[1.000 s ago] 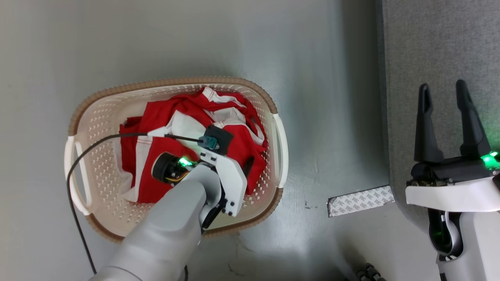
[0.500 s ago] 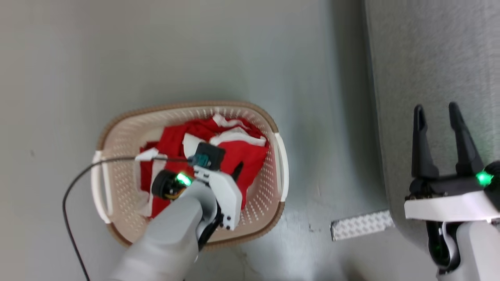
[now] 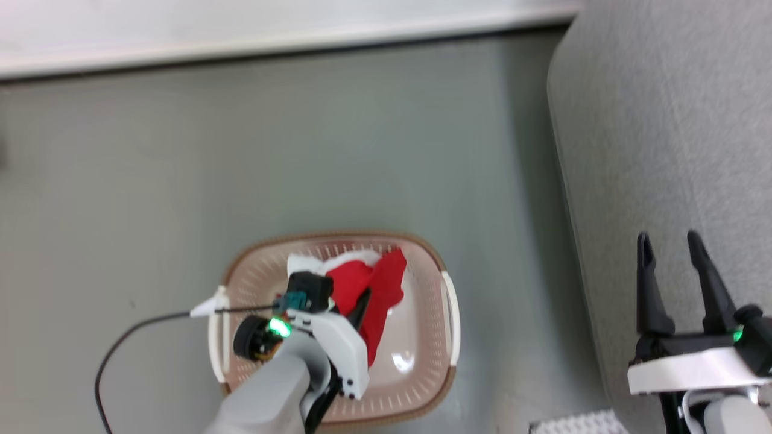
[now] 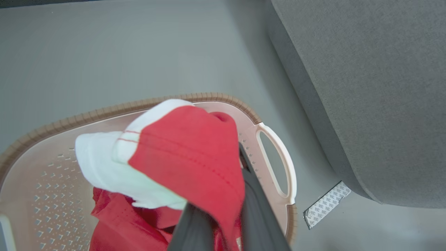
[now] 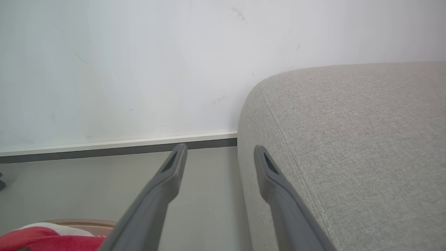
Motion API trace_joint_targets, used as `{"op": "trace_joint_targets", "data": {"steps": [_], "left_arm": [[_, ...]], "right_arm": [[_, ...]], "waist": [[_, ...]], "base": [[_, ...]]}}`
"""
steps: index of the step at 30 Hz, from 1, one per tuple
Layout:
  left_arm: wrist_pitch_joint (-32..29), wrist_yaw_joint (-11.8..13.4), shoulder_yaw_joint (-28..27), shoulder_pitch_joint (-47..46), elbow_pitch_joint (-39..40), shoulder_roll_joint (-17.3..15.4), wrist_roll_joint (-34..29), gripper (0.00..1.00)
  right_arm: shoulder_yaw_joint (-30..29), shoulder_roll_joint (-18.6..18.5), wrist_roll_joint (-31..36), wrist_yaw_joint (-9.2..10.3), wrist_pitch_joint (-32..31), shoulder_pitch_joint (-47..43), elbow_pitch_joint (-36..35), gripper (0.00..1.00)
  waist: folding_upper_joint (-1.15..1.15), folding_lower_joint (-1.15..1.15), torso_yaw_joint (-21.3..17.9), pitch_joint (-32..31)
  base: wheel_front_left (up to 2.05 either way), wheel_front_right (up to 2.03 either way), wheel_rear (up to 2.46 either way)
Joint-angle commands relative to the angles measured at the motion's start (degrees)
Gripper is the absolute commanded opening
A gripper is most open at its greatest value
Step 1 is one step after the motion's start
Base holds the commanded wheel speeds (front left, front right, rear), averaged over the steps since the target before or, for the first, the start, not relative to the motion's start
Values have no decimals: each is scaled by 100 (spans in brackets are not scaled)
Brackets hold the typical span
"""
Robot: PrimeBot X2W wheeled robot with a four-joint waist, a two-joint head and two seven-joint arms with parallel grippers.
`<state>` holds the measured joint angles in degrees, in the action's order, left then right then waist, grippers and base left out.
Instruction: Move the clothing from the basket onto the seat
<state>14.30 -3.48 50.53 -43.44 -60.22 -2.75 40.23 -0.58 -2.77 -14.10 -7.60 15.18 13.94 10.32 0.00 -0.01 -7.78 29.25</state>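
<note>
My left pincer is pinched almost closed on a fold of the clothing. Red cloth with a white panel is bunched over and between my two dark fingers. The rest of the garment hangs below the pincer, and its lowest folds lie in the basket directly underneath, so the piece is part raised but not clear of the rim.

The cloth is soft, light and limp. It will drape, trail and swing, and I judge that a thin fold could slide out of so narrow a pinch. A thick bunch near the middle is the better hold, and the garment needs more height before it crosses the rim.

My left forearm reaches forward over the basket's near wall, with the wrist bent so the fingers point forward and down.

To the pincer's right, across a strip of bare floor, stands the seat, well apart from the basket. My right pincer hovers at the seat's near edge, fingers spread wide with nothing between them.
</note>
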Motion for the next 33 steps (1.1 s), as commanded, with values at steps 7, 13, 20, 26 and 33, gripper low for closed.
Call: {"op": "trace_joint_targets", "data": {"steps": [7,13,20,26,33], "left_arm": [[91,130,-409,738,559,-200,-9,0],[90,306,-819,1299,1267,-433,-182,0],[90,495,-1306,2130,2234,-677,-427,0],[90,638,-1648,2655,2965,-881,-630,0],[91,846,-2078,3141,3695,-1072,-812,0]], "right_arm": [[-8,-23,92,19,-4,-528,171,100],[-61,-23,107,19,-5,-788,224,100],[-151,-24,164,19,-5,-1193,288,100],[-203,-23,202,18,-5,-1408,309,100],[-200,-23,239,18,-5,-1568,309,100]], "waist": [[0,1,265,-1306],[0,1,298,-1791],[0,1,352,-2414],[0,1,332,-2773],[0,1,252,-3043]], "base": [[0,0,0],[0,0,0],[0,0,0],[0,0,0],[0,0,0]]}}
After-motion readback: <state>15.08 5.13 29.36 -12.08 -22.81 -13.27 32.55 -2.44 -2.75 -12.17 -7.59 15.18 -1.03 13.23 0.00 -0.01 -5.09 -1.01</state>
